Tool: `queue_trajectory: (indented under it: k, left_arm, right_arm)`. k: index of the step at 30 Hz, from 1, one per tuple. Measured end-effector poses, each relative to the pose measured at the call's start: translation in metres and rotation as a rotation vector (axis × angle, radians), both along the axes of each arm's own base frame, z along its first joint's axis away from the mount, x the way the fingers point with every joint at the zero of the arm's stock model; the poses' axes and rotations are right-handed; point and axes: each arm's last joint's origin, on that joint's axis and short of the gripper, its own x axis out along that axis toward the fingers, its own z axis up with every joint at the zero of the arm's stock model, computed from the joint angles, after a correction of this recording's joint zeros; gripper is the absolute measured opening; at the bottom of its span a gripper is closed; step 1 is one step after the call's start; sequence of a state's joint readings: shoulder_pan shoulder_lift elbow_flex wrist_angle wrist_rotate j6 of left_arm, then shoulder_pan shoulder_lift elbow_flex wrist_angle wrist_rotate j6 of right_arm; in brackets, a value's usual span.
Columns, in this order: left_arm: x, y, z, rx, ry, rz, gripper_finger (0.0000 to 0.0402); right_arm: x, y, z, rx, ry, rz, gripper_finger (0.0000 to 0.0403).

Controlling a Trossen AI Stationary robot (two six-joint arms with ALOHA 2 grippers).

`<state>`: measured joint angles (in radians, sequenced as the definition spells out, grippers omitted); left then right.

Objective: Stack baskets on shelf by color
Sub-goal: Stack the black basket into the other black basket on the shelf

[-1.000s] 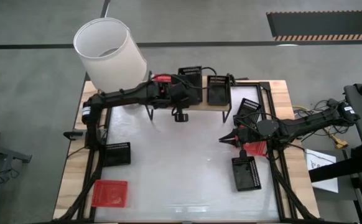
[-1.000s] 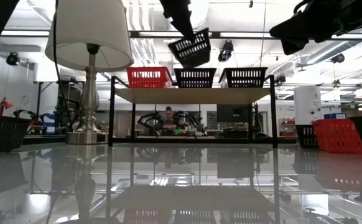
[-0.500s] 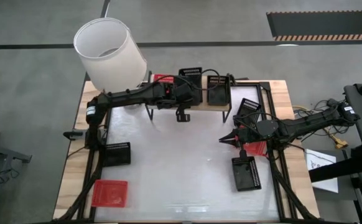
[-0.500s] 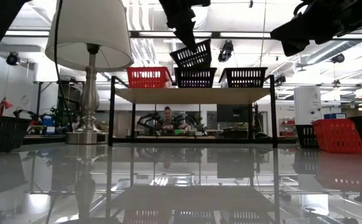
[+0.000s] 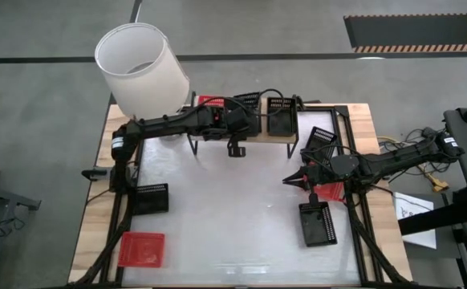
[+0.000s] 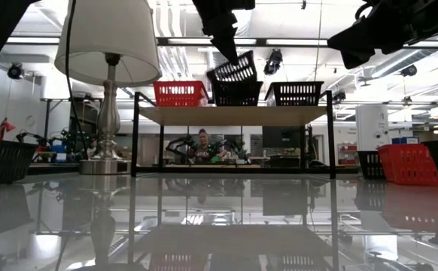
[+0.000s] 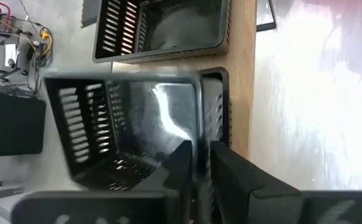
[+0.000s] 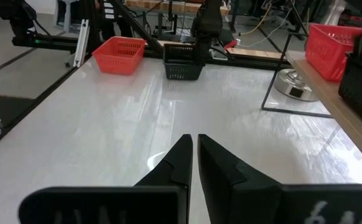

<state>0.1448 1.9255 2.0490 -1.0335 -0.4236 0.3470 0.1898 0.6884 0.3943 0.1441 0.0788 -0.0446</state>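
Stopped and starting to open, the left gripper (image 6: 229, 47) is releasing a tilted black basket (image 6: 234, 69) onto another black basket (image 6: 238, 93) mid-shelf (image 6: 234, 114); the right gripper (image 8: 193, 155) is hovering pressed together beside the shelf.

Slotted black plastic baskets (image 7: 159, 25) sit on a matt wooden shelf (image 7: 240, 68) above the glossy white tabletop (image 5: 233, 209).

two slim black jointed arms with black cables clipped along the links; left arm (image 5: 165, 122) carries a pale label at its base; wedge-shaped matte black fingers (image 8: 180, 163)
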Motion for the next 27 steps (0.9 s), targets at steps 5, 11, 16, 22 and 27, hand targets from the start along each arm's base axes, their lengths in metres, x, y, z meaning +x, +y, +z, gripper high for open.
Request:
queue_trajectory:
  k: [5, 11, 16, 22, 27]
  left_arm:
    - [0.000, 0.001, 0.000, 0.001, -0.003, 0.001, 0.0065]
    - [-0.002, 0.000, 0.002, 0.000, 0.001, -0.001, 0.0079]
    - [-0.024, -0.023, 0.029, -0.011, -0.033, -0.031, 0.0080]
    - [-0.063, -0.068, 0.046, -0.059, -0.169, -0.116, 0.0079]
    - [-0.093, -0.105, 0.027, -0.053, -0.387, -0.279, 0.0079]
  right_arm:
    - [0.000, 0.000, 0.000, 0.000, 0.000, 0.000, 0.0018]
    - [0.000, 0.000, 0.000, -0.001, 0.004, 0.000, 0.0018]
    - [0.000, 0.000, -0.001, -0.002, 0.010, -0.001, 0.0018]
    - [0.000, -0.002, 0.000, -0.022, -0.006, -0.059, 0.0018]
    - [0.002, -0.004, 0.006, -0.052, -0.065, -0.139, 0.0018]
